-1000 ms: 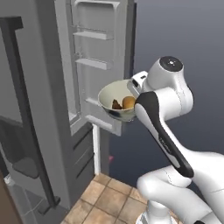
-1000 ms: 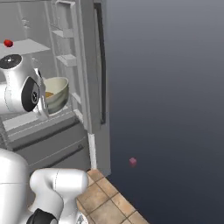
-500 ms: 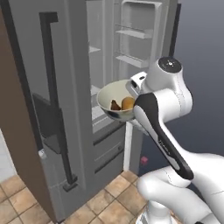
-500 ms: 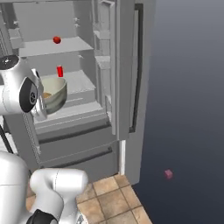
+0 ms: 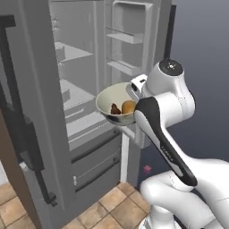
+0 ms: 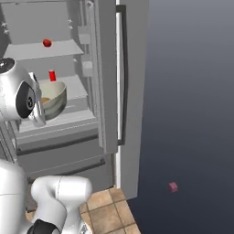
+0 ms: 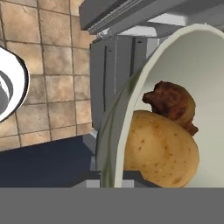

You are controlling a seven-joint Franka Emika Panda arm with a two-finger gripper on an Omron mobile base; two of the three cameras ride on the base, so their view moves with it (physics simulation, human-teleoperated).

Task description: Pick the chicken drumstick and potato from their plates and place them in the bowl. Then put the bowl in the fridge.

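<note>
- The pincer [image 5: 132, 91], closed on the bowl [image 5: 112, 105] at its rim, apparently, holds potato [image 5: 128, 107] and chicken drumstick [image 5: 115, 109] inside.
- Keep it level.
- Slide it onto the fridge [image 5: 71, 94] shelf [image 6: 68, 93], past the front edge.

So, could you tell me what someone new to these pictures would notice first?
Most striking is the cream bowl held up in front of the open fridge, with the golden potato and the dark chicken drumstick lying side by side inside it. Next come the bright red things on the fridge shelves in the right base view: a small red ball on the upper shelf and a red upright item just behind the bowl.
</note>
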